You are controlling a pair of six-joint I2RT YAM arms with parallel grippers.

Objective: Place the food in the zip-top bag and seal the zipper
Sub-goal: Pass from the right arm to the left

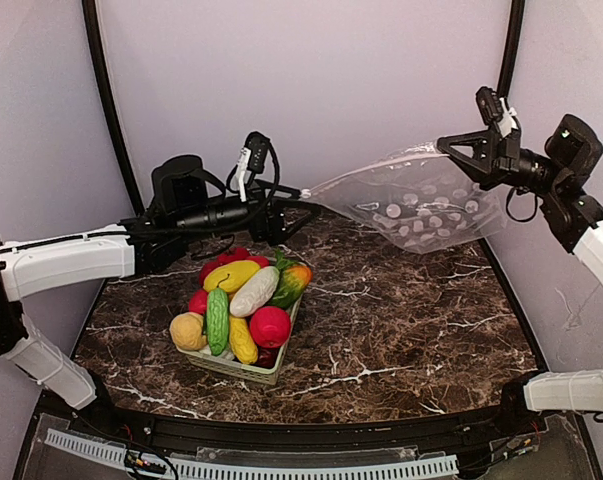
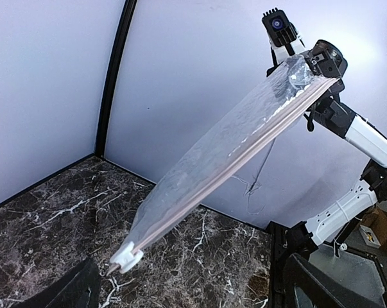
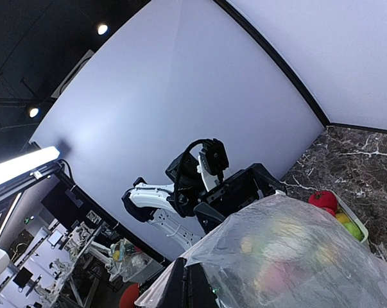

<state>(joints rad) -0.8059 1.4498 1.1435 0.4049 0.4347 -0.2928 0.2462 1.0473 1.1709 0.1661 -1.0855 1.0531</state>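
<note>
None of the food (image 1: 243, 305) was in the bag (image 1: 421, 205). All of it lay piled in the green basket (image 1: 243, 372) on the dark table (image 1: 411, 320), on the robot's left side. The bag hung up in the air above the back of the table, stretched out between the two arms, and it looked empty.

The right hand (image 1: 453, 150) was pinched tight on one top corner of the bag and held it up high. The left hand (image 1: 291, 208) was wide open and held nothing. It sat just by the other end of the bag, where the small white slider (image 2: 126, 256) was on the pink zip strip (image 2: 244, 147). Nothing showed whether the zip was open or shut.

So the job looked like it was only at the start. The food had to go in, piece by piece, and then the zip had to be pulled shut
</note>
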